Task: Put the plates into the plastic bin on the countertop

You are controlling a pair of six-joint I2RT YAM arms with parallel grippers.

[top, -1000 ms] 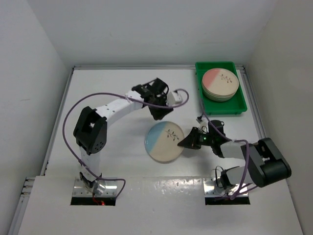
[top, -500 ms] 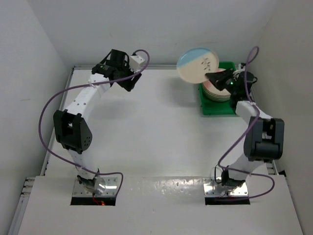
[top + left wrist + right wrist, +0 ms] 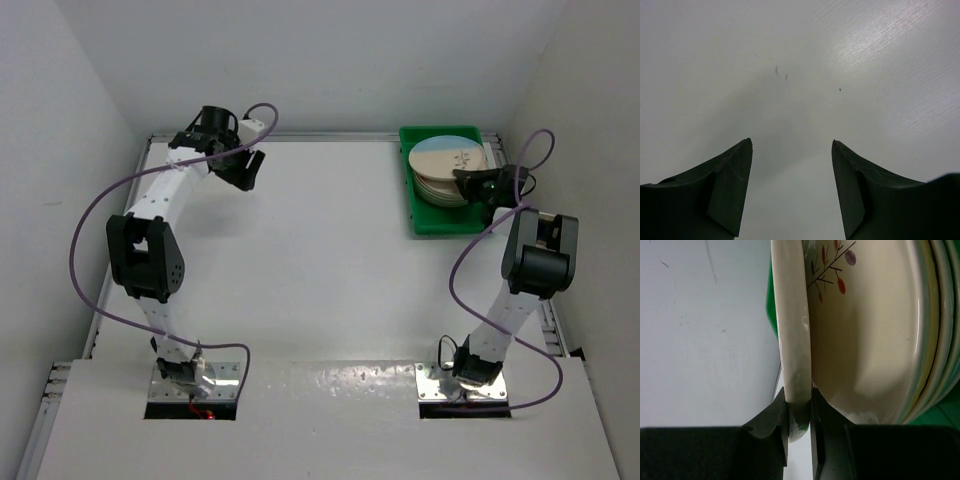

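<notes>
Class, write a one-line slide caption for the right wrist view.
Right pincer grips one cream plate by its rim beside the plate stack in the green bin.

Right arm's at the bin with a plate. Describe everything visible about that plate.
The held plate is round, glossy cream ceramic with a pale blue segment on its far side and a small dark sprig. It lies roughly level, face up, over the stack of plates in the green bin. The right end effector is shut on its rim, one finger on each face. Whether it rests on the stack is unclear.
</notes>
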